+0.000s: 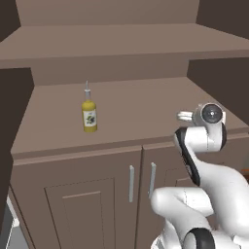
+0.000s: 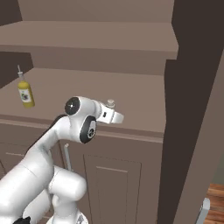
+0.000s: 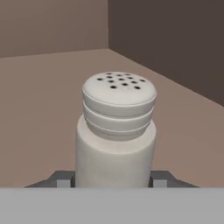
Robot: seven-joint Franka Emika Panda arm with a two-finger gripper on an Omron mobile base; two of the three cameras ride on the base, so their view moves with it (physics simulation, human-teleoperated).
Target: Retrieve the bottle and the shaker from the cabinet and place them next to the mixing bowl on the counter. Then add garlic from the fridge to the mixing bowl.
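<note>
The off-white shaker (image 3: 116, 131) with a perforated rounded cap stands upright on the lower shelf (image 1: 141, 102) of the open brown cabinet, near its right side. My gripper (image 3: 113, 180) is shut on the shaker's body, with one dark fingertip (image 3: 61, 181) against each side. From the right base view the shaker (image 2: 111, 103) pokes up just above the gripper (image 2: 113, 110). In the left base view the gripper (image 1: 186, 116) reaches over the shelf's front right. The yellow bottle (image 1: 89, 115) with its thin grey spout stands upright well to the left on the same shelf (image 2: 26, 93).
An upper shelf (image 1: 121, 46) spans the cabinet above. The opened dark doors flank it, left (image 1: 12, 126) and right (image 2: 192, 105). Below the shelf are closed panelled doors with silver bar handles (image 1: 131, 183). The shelf between bottle and shaker is bare.
</note>
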